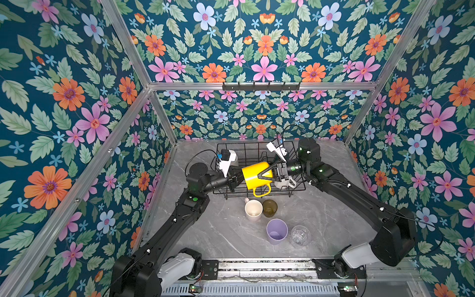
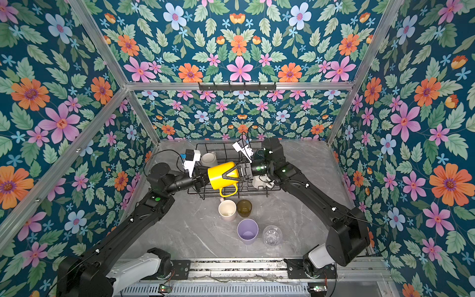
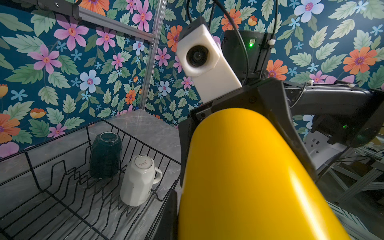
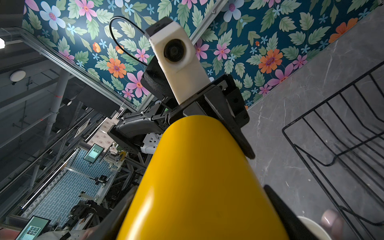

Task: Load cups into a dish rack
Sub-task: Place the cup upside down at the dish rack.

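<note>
A yellow mug (image 1: pixel 253 177) (image 2: pixel 218 174) hangs on its side above the front of the black wire dish rack (image 1: pixel 257 151), handle pointing down. My left gripper (image 1: pixel 237 180) is shut on its mouth end. My right gripper (image 1: pixel 262 176) reaches in from the base end, closed on the mug. Its fingers (image 4: pixel 291 216) straddle the yellow body (image 4: pixel 197 176). In the rack, a dark green mug (image 3: pixel 106 153) and a white mug (image 3: pixel 138 180) stand upside down. Another pale mug (image 2: pixel 208 159) is at its back left.
On the grey marble table in front of the rack stand a cream mug (image 1: pixel 253 210), an olive-brown glass (image 1: pixel 270 207), a lilac tumbler (image 1: pixel 276 231) and a clear glass (image 1: pixel 299 236). Upright dividers (image 3: pixel 68 176) run along the rack floor. Floral walls close in three sides.
</note>
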You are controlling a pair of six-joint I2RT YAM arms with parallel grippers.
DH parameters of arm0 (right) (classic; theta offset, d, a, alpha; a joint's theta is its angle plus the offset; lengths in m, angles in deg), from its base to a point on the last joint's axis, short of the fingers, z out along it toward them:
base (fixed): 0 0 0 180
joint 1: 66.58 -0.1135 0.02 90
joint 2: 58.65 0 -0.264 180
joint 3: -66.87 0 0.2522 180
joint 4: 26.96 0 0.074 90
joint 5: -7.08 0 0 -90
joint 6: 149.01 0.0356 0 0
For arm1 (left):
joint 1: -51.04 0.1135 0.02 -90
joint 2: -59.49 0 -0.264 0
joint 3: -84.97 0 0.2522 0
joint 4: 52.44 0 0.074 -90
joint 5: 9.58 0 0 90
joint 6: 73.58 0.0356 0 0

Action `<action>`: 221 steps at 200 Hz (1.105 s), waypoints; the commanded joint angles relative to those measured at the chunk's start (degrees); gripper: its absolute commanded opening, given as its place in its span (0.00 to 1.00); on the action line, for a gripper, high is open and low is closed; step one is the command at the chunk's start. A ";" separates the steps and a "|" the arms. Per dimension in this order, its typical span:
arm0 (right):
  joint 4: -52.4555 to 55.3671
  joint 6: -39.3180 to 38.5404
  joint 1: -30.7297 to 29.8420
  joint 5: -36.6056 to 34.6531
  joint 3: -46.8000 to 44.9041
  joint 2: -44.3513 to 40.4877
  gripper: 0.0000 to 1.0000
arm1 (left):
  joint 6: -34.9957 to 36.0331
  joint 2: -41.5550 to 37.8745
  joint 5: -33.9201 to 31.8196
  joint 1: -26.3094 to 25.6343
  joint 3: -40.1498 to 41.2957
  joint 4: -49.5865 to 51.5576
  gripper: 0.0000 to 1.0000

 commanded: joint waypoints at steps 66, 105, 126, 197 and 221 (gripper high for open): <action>5.63 -2.40 -0.48 -6.13 1.17 -0.02 0.00 | -2.45 0.12 -2.58 0.45 -0.23 -6.83 0.00; 6.21 -2.50 -0.46 -7.76 1.36 -1.05 0.00 | -2.88 0.12 -2.88 0.91 -0.19 -6.83 0.00; 6.68 -1.43 -0.46 -9.22 1.84 -1.59 0.00 | -3.28 0.17 -3.26 0.92 -0.20 -6.83 0.00; 6.98 -0.57 -0.45 -10.24 3.12 -2.46 0.00 | -3.67 0.24 -4.03 1.43 -0.46 -6.56 0.13; 7.15 -0.65 -0.44 -10.57 3.03 -3.08 0.00 | -3.85 0.46 -4.21 1.48 -0.49 -6.47 0.18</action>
